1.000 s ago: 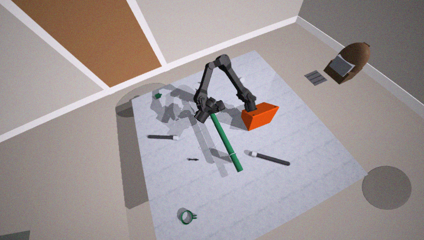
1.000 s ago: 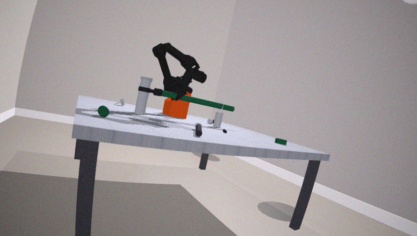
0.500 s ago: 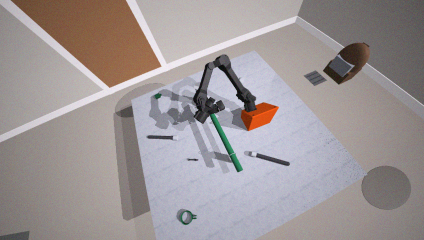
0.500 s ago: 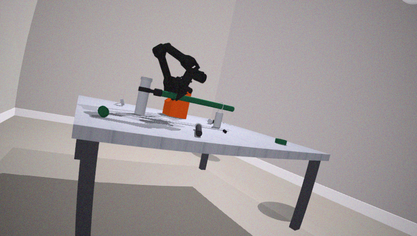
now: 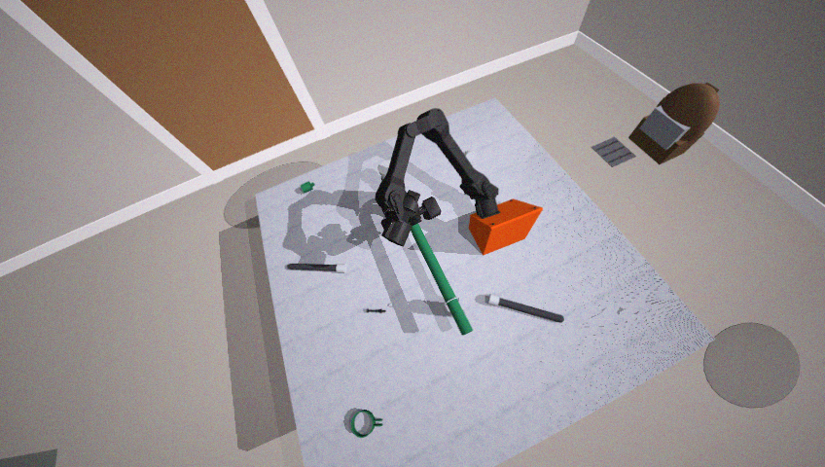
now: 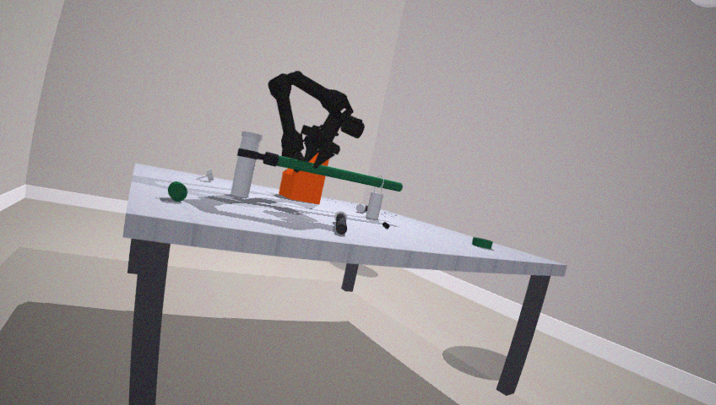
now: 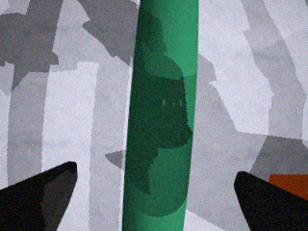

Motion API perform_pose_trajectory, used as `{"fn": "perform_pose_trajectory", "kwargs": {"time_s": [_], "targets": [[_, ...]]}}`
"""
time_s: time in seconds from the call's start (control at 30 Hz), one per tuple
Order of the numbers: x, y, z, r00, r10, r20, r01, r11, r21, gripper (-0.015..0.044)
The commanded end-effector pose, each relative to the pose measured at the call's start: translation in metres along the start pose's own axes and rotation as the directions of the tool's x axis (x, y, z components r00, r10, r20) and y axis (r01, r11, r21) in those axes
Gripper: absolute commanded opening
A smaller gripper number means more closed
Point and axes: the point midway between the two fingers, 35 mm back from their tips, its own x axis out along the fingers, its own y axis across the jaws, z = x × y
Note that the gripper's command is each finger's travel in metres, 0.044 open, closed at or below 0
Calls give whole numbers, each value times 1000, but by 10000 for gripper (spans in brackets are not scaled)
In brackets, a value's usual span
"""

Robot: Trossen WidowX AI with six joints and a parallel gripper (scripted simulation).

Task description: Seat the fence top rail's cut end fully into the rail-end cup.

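The green rail (image 5: 440,271) (image 6: 359,176) (image 7: 166,29) slopes down from the black cup (image 6: 271,159) through the wire loop above the short grey post (image 6: 374,207). Its far end sticks out past the loop. Its other end meets the cup mouth; how deep it sits inside cannot be seen. The cup hangs on the black band (image 6: 246,153) around the big grey post (image 6: 242,180), in the upper part, a little below the post cap (image 6: 252,135). My gripper (image 6: 311,163) (image 7: 159,176) is open, fingers apart on either side of the rail near the cup, with visible gaps in the wrist view.
An orange block (image 5: 506,228) (image 6: 304,188) stands behind the rail at the arm's base. Dark rods with white ends lie on both sides, one left (image 5: 312,267) and one right (image 5: 529,309). A green ring (image 5: 351,425) (image 6: 482,243) and a green knob (image 5: 305,187) (image 6: 177,191) lie farther out.
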Motion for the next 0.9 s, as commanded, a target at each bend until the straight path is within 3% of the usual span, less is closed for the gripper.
{"fn": "perform_pose_trajectory", "kwargs": {"time_s": [0.0, 0.13, 0.33, 0.87], "targets": [[-15, -2, -8, 1000, -2, 0, 2, 1000, 7, 440], [-13, -1, -6, 1000, 5, 1, -5, 1000, -8, 440], [-52, -3, -10, 999, 40, -5, -40, 994, -102, 440], [-52, -3, -10, 999, 40, -5, -40, 994, -102, 440]]}}
